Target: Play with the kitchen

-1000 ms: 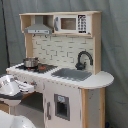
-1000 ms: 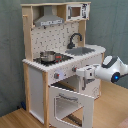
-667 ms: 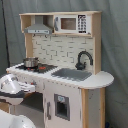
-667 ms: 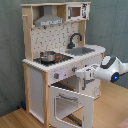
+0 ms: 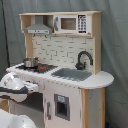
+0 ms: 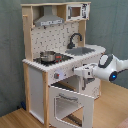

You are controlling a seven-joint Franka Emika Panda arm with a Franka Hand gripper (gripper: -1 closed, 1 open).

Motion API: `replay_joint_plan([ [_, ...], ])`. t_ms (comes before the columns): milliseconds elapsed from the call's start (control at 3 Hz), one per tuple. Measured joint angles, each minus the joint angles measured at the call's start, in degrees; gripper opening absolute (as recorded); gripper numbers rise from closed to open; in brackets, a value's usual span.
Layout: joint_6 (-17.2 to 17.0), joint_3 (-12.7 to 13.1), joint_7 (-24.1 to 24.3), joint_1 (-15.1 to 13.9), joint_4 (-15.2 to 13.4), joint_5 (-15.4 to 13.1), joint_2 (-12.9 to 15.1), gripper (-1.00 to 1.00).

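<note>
Jaws [image 6: 82,73]: state indiscernible, hovering above the kitchen's [image 6: 55,30] open oven door [image 6: 72,102]; advise approaching its top edge squarely.

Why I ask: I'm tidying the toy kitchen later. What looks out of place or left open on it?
Only the oven door of the kitchen stands out: in the second exterior view it hangs open, swung out from the front below the stovetop. The small pot sits upright on the stovetop, and nothing looks spilled or broken.

The tall toy kitchen of pale wood and white panels [image 5: 60,65] has a brick-patterned backsplash, black curved faucet [image 5: 83,59], grey sink [image 5: 71,74] and silver pot [image 6: 48,56].
</note>
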Motion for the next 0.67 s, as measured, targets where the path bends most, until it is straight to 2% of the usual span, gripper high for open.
replay_joint_plan([
  [333, 0.00, 2.32, 4.85, -1.67, 0.62, -2.69, -0.01, 1.00],
  [667, -0.02, 6.06, 7.20, -5.09, 3.07, -3.34, -0.05, 1.00],
])
